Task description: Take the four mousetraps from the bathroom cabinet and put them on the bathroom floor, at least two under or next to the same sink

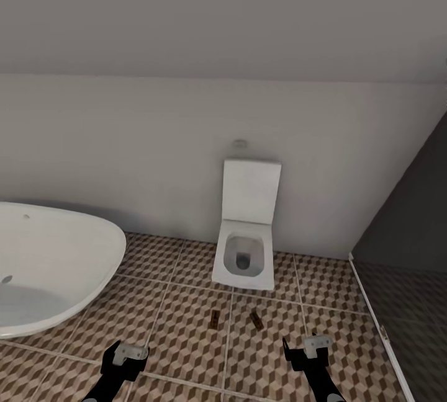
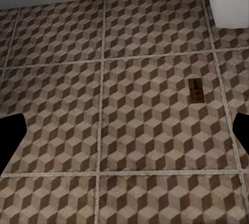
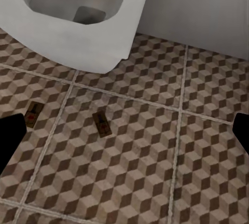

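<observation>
**Two mousetraps on the tiles, both grippers empty**

Before the toilet (image 1: 246, 231), two mousetraps lay flat on the cube-patterned bathroom floor (image 1: 186, 303): one (image 1: 215, 319) beside a grout line, the other (image 1: 256, 319) just to its right, slightly apart. Our left gripper (image 1: 127, 355) and right gripper (image 1: 310, 347) hovered low, fingers spread and holding nothing. We judged each trap light, stiff and thin (awkward to lift off flat tile), best pinched across the board's long edges, clear of the wire. No sink was in view; the bathtub (image 1: 49, 265) stood to the left.
</observation>
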You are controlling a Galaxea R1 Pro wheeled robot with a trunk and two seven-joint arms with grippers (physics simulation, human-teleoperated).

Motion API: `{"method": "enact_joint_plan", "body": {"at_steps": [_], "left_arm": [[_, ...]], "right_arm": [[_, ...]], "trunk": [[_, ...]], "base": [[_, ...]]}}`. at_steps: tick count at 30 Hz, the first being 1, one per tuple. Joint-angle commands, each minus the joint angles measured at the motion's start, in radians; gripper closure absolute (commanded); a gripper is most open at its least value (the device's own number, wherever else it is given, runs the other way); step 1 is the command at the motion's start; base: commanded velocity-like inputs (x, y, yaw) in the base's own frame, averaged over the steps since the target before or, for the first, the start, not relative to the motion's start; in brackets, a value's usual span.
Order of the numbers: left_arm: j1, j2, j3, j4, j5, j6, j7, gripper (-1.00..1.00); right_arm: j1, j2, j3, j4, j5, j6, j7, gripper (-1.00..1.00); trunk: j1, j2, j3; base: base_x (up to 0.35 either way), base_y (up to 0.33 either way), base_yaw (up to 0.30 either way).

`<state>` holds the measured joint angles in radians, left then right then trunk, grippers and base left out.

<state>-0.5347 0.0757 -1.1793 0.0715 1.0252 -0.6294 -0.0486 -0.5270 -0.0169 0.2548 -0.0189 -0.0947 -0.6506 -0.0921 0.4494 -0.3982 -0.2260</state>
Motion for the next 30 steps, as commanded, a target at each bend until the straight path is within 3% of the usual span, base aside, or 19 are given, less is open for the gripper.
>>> {"method": "enact_joint_plan", "body": {"at_steps": [1,30], "left_arm": [[-0.001,-0.001,-0.008,0.002,0.01,-0.003,-0.005,-1.0],[-0.001,-0.001,-0.008,0.003,0.01,-0.001,-0.005,-1.0]], "right_arm": [[-0.001,0.0,0.009,0.001,-0.01,-0.003,-0.001,-1.0],[-0.001,0.002,0.009,0.001,-0.01,-0.002,-0.002,-1.0]], "trunk": [[0.001,-0.002,0.0],[0.001,-0.002,0.046]], "base": [[0.0,0.0,0.0],[0.0,0.0,0.0]]}}
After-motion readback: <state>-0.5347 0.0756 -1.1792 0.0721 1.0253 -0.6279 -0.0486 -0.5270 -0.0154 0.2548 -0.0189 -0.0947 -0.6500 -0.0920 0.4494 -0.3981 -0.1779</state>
